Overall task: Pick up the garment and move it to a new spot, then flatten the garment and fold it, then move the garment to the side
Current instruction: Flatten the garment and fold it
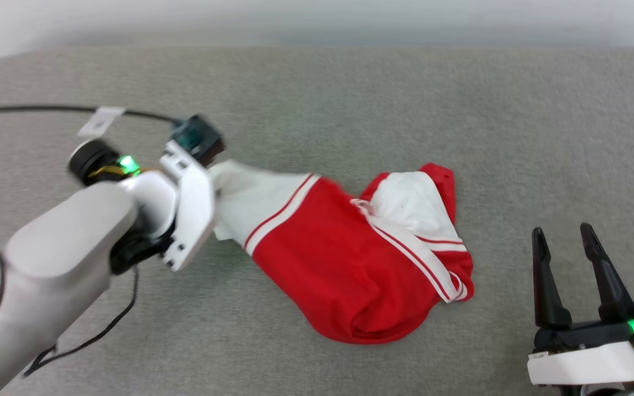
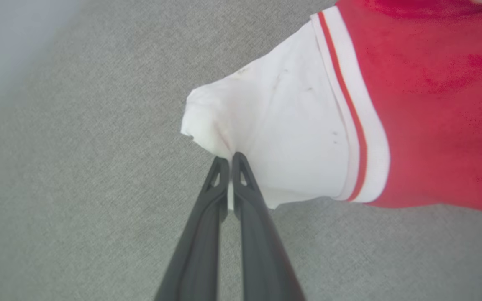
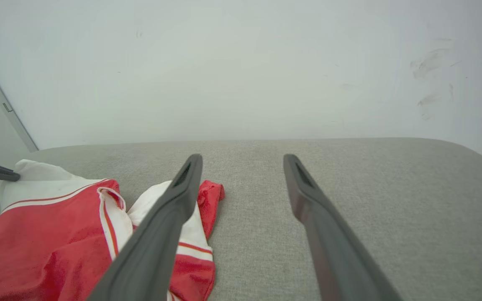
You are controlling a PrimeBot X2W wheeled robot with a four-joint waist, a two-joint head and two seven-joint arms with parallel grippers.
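Fingers of the right gripper stand spread and empty at five o'clock. Red jersey lies crumpled mid-cushion, its lettering hidden. At nine o'clock, the left gripper pinches its white sleeve.

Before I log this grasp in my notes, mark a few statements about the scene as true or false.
1. The left gripper is shut on a white sleeve of the garment. True.
2. The right gripper is shut on the red hem. False: it is open and apart from the garment.
3. The garment is spread flat. False: it is bunched and crumpled.
4. The garment lies on a grey fabric surface. True.
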